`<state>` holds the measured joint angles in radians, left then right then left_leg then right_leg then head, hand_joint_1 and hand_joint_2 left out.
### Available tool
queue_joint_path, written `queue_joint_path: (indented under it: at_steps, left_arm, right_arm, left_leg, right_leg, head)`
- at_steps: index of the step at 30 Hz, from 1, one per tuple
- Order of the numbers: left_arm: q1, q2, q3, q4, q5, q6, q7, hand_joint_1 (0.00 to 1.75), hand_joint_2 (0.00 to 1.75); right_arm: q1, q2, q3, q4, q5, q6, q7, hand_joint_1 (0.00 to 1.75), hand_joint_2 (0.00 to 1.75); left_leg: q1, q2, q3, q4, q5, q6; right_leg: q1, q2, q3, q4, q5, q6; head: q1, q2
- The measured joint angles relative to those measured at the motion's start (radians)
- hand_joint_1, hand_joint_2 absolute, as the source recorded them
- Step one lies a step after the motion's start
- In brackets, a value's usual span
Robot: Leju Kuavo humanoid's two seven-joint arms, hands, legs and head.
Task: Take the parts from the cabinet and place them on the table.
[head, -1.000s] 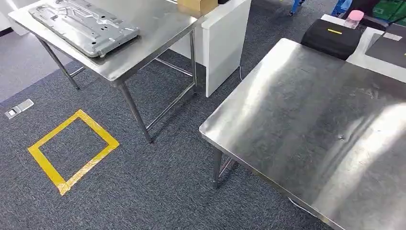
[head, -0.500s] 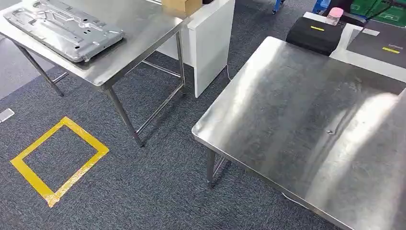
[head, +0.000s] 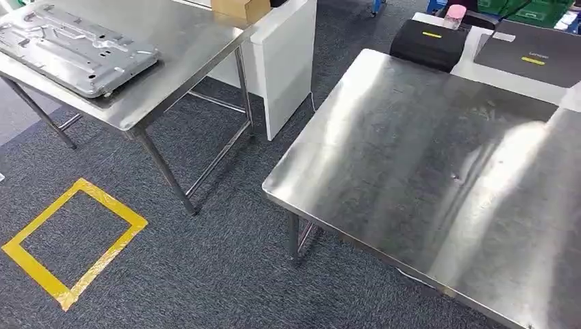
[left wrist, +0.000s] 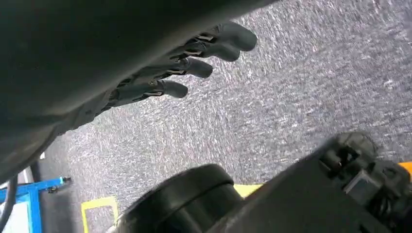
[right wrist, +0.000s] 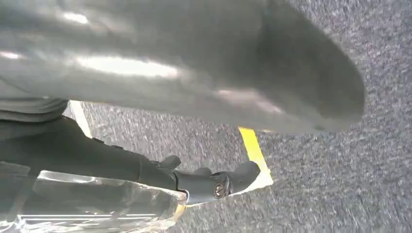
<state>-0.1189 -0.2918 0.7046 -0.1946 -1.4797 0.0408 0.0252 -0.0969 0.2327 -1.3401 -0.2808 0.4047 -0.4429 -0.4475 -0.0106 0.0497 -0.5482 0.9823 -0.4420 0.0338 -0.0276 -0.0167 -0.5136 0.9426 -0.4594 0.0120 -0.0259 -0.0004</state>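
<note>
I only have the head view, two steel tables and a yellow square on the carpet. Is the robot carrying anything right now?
Observer: No, it seems not. In the right wrist view the right robot hand has its dark fingers open and appears to hold nothing.
Operator: And the other one?
Observer: The left robot hand holds nothing. Its fingers are apart and hang over the grey carpet.
Operator: What is under the right hand?
Observer: Carpet with a strip of yellow tape, not a table.
</note>
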Motion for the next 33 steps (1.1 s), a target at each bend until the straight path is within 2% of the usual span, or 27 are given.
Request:
queue_joint_path:
  at_steps: [1,2,4,5,6,7,9,10,11,14,15,16,17,19,20,21,22,24,25,26,27,28,29,30,31,32,33]
  left_arm:
    - [-0.001,0.000,-0.003,0.000,0.000,0.000,0.001,0.00,0.00]
    - [0.000,0.000,-0.005,0.000,0.000,0.000,0.001,0.00,0.00]
    - [0.000,0.000,-0.006,0.000,0.000,0.000,0.002,0.00,0.00]
    - [0.000,0.000,-0.007,0.000,0.000,-0.001,0.002,0.00,0.00]
    - [0.001,0.000,-0.007,0.000,0.000,-0.001,0.003,0.00,0.00]
    - [0.001,0.001,-0.007,0.000,0.000,-0.002,0.003,0.00,0.00]
    - [0.000,0.001,-0.008,0.000,0.000,-0.002,0.003,0.00,0.00]
    - [-0.001,0.001,-0.008,0.000,0.000,-0.002,0.003,0.00,0.00]
    - [-0.003,0.004,-0.008,0.000,0.000,-0.002,0.002,0.00,0.00]
    - [-0.004,0.004,-0.009,0.000,0.002,0.000,-0.002,0.00,0.00]
    - [-0.004,0.005,-0.009,0.000,0.002,0.001,-0.002,0.00,0.00]
    - [-0.004,0.005,-0.010,0.000,0.002,0.001,-0.003,0.00,0.00]
    - [-0.003,0.005,-0.011,0.000,0.002,0.001,-0.005,0.00,0.00]
    - [-0.002,0.005,-0.011,0.000,0.006,0.001,-0.006,0.00,0.00]
    - [0.002,0.005,-0.011,0.000,0.008,0.001,-0.006,0.00,0.00]
    - [0.004,0.005,-0.011,0.000,0.010,0.001,-0.006,0.00,0.00]
    - [0.005,0.005,-0.010,0.000,0.017,0.001,-0.006,0.00,0.00]
    - [0.005,0.005,-0.009,0.000,0.023,0.001,-0.008,0.00,0.00]
    - [0.004,0.005,-0.008,0.000,0.027,0.001,-0.010,0.00,0.00]
    - [0.004,0.005,-0.007,0.000,0.029,0.001,-0.011,0.00,0.00]
    - [0.004,0.005,-0.007,0.000,0.029,0.001,-0.013,0.00,0.00]
    - [0.004,0.005,-0.006,0.000,0.029,0.001,-0.015,0.00,0.00]
    - [0.004,0.005,-0.006,0.000,0.029,0.001,-0.016,0.00,0.00]
    - [0.004,0.005,-0.006,0.000,0.029,0.000,-0.017,0.00,0.00]
    - [0.003,0.005,-0.006,0.000,0.029,0.000,-0.017,0.00,0.00]
    - [0.003,0.005,-0.006,0.000,0.029,-0.002,-0.017,0.00,0.00]
    - [0.003,0.005,-0.006,0.000,0.028,-0.007,-0.017,0.00,0.00]
  right_arm:
    - [0.000,0.002,0.000,0.000,-0.001,-0.002,0.000,0.00,0.00]
    - [0.000,0.002,0.000,0.000,-0.001,-0.003,0.000,0.00,0.00]
    - [-0.001,0.003,0.000,0.000,-0.001,-0.005,0.000,0.00,0.00]
    - [0.000,0.003,0.000,0.000,-0.001,-0.005,0.000,0.00,0.00]
    - [0.000,0.004,-0.001,0.000,-0.001,-0.005,0.000,0.00,0.00]
    - [0.000,0.004,-0.002,0.000,-0.001,-0.005,0.000,0.00,0.00]
    - [-0.001,0.005,-0.002,0.000,-0.001,-0.005,0.000,0.00,0.00]
    - [-0.002,0.006,-0.002,0.000,-0.001,-0.005,0.000,0.00,0.00]
    - [-0.002,0.009,-0.002,0.000,-0.001,-0.005,0.000,0.00,0.00]
    - [0.002,0.011,-0.002,0.000,-0.001,-0.005,0.002,0.00,0.00]
    - [0.001,0.012,-0.002,0.000,-0.001,-0.006,0.002,0.00,0.00]
    - [0.001,0.012,-0.002,0.000,0.000,-0.008,0.003,0.00,0.00]
    - [-0.001,0.011,-0.002,0.000,0.000,-0.010,0.003,0.00,0.00]
    - [-0.003,0.011,-0.002,0.000,0.003,-0.013,0.008,0.00,0.00]
    - [-0.003,0.011,-0.002,0.000,0.004,-0.017,0.010,0.00,0.00]
    - [-0.001,0.010,-0.002,0.000,0.006,-0.019,0.011,0.00,0.00]
    - [0.001,0.010,-0.002,0.000,0.007,-0.020,0.012,0.00,0.00]
    - [0.001,0.007,-0.001,0.000,0.010,-0.026,0.017,0.00,0.00]
    - [-0.001,0.005,0.000,0.000,0.011,-0.027,0.018,0.00,0.00]
    - [-0.004,0.005,0.002,0.000,0.014,-0.028,0.018,0.00,0.00]
    - [-0.007,0.005,0.003,0.000,0.015,-0.030,0.020,0.00,0.00]
    - [-0.007,0.005,0.004,0.000,0.015,-0.031,0.021,0.00,0.00]
    - [-0.006,0.005,0.005,0.000,0.015,-0.033,0.023,0.00,0.00]
    - [-0.005,0.004,0.006,0.000,0.015,-0.037,0.026,0.00,0.00]
    - [-0.006,0.005,0.006,0.000,0.015,-0.040,0.028,0.00,0.00]
    - [-0.005,0.006,0.008,0.000,0.015,-0.043,0.031,0.00,0.00]
    - [-0.006,0.006,0.009,0.000,0.016,-0.046,0.032,0.00,0.00]
  left_leg:
    - [0.005,-0.019,-0.007,0.022,-0.019,-0.010]
    - [0.009,-0.033,-0.025,0.071,-0.057,-0.016]
    - [0.015,-0.043,-0.113,0.262,-0.151,-0.029]
    - [0.017,-0.043,-0.141,0.317,-0.167,-0.031]
    - [0.019,-0.043,-0.154,0.336,-0.161,-0.032]
    - [0.021,-0.043,-0.142,0.301,-0.126,-0.030]
    - [0.022,-0.051,-0.063,0.131,-0.031,-0.021]
    - [0.022,-0.078,-0.014,0.026,0.011,-0.012]
    - [0.018,-0.090,-0.008,0.012,0.000,-0.008]
    - [0.009,-0.077,-0.012,0.011,0.002,0.003]
    - [0.009,-0.072,-0.007,-0.004,0.010,0.013]
    - [0.019,-0.063,0.001,-0.023,0.023,0.019]
    - [0.017,-0.060,0.002,-0.029,0.026,0.029]
    - [0.014,-0.047,-0.002,-0.029,0.026,0.031]
    - [0.012,-0.040,-0.005,-0.028,0.026,0.031]
    - [0.011,-0.035,-0.005,-0.028,0.027,0.031]
    - [0.011,-0.030,-0.005,-0.028,0.027,0.030]
    - [0.011,-0.022,-0.002,-0.026,0.026,0.028]
    - [0.011,-0.018,-0.002,-0.023,0.025,0.025]
    - [0.004,-0.014,-0.005,-0.016,0.021,0.017]
    - [-0.001,-0.010,-0.007,-0.006,0.012,0.009]
    - [-0.002,-0.005,-0.006,-0.006,0.012,0.005]
    - [0.000,0.000,-0.004,-0.006,0.012,0.003]
    - [0.002,0.005,-0.004,-0.004,0.010,-0.002]
    - [0.011,-0.006,-0.008,0.008,0.001,-0.012]
    - [0.012,-0.025,-0.021,0.042,-0.032,-0.020]
    - [0.015,-0.038,-0.047,0.109,-0.078,-0.025]
  right_leg:
    - [-0.001,0.006,0.000,0.000,0.002,-0.004]
    - [-0.001,0.009,0.001,0.000,0.003,-0.011]
    - [0.002,0.021,0.000,0.002,0.004,-0.014]
    - [0.003,0.026,0.000,0.002,0.003,-0.014]
    - [0.003,0.032,0.000,0.003,0.003,-0.014]
    - [0.003,0.042,0.001,0.003,0.003,-0.014]
    - [0.003,0.059,0.006,0.003,0.003,-0.013]
    - [0.002,0.068,0.006,0.002,0.003,-0.013]
    - [0.009,0.071,0.002,0.004,0.001,-0.007]
    - [0.006,0.076,-0.004,-0.001,0.003,0.009]
    - [0.014,0.078,-0.006,-0.008,0.006,0.019]
    - [0.014,0.062,-0.010,0.013,-0.003,0.018]
    - [0.018,0.043,-0.037,0.061,-0.033,0.008]
    - [0.015,0.033,-0.124,0.229,-0.109,-0.004]
    - [0.014,0.031,-0.165,0.312,-0.137,-0.003]
    - [0.014,0.030,-0.182,0.349,-0.143,0.003]
    - [0.012,0.029,-0.175,0.333,-0.130,0.013]
    - [0.008,0.017,-0.084,0.162,-0.060,0.037]
    - [0.006,-0.001,-0.033,0.066,-0.030,0.044]
    - [0.007,-0.031,-0.001,-0.002,-0.017,0.039]
    - [0.012,-0.021,-0.005,-0.002,-0.004,0.029]
    - [0.012,-0.016,-0.009,0.001,-0.004,0.023]
    - [0.012,-0.011,-0.012,0.003,-0.003,0.019]
    - [0.009,-0.005,-0.013,0.002,-0.001,0.012]
    - [-0.007,0.000,-0.001,-0.001,0.005,0.002]
    - [-0.005,0.006,0.000,0.000,0.007,-0.004]
    - [-0.004,0.009,0.000,0.000,0.008,-0.008]
  head:
    - [0.000,0.000]
    - [-0.005,0.000]
    - [-0.004,0.000]
    - [-0.004,0.000]
    - [-0.004,0.000]
    - [-0.004,0.000]
    - [-0.005,0.000]
    - [-0.004,0.000]
    - [-0.002,0.000]
    - [-0.003,0.000]
    - [-0.005,0.000]
    - [-0.002,0.000]
    - [-0.001,0.000]
    - [0.003,0.000]
    - [0.003,0.000]
    - [0.005,0.000]
    - [0.004,0.000]
    - [0.005,0.000]
    - [0.006,0.000]
    - [0.008,0.000]
    - [0.006,0.000]
    - [0.000,0.000]
    - [0.003,0.000]
    - [0.002,0.000]
    - [0.003,0.000]
    - [-0.001,0.000]
    - [-0.003,0.000]
